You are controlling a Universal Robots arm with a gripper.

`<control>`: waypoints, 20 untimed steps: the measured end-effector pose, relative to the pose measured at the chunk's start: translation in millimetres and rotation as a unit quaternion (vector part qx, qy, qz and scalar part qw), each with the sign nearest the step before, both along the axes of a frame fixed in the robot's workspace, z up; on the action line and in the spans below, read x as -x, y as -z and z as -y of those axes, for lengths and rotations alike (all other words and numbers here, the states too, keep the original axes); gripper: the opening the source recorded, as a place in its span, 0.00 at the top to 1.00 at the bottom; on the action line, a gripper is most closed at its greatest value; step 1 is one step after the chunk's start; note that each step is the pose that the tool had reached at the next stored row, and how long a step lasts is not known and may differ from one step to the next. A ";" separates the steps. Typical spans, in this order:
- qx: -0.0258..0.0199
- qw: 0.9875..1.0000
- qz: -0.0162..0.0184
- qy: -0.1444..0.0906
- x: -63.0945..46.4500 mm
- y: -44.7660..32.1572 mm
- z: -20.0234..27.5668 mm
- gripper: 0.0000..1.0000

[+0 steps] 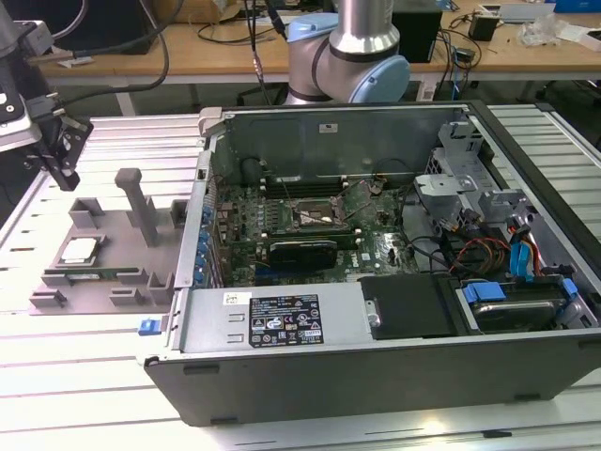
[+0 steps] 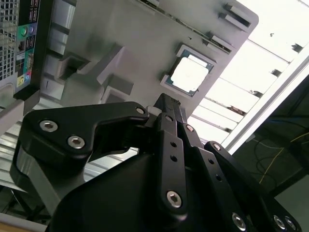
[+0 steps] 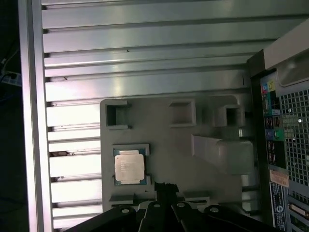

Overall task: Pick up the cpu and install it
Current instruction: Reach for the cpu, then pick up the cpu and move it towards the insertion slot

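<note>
Black metal end effector (image 2: pixel 166 104) closest to lens in both wrist views. Fingertips drawn together, nothing between them. It hangs over grey plastic holder tray (image 2: pixel 120 43), clear of it. Small square cpu with shiny silver-grey top (image 2: pixel 189 75) lies flat in tray recess, near fingertips, untouched. In exterior view, cpu sits toward tray's left end. Tray lies left of open grey metal computer case (image 1: pixel 282 376). Dark square socket (image 1: pixel 315 214) on board inside case. Tray and case rest on slatted aluminium counter (image 1: pixel 94 404).
</note>
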State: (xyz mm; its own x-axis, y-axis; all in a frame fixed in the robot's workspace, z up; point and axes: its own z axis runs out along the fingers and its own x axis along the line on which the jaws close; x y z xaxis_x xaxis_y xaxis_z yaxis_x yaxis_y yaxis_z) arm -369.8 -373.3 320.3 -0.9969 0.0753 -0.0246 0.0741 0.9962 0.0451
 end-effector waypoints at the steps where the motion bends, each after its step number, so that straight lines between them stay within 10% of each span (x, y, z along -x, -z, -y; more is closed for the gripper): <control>1: 0.000 1.000 0.000 0.000 1.1 1.4 -1.1 0.89; 20: 0.000 1.000 0.000 0.000 11.2 14.9 -3.6 0.89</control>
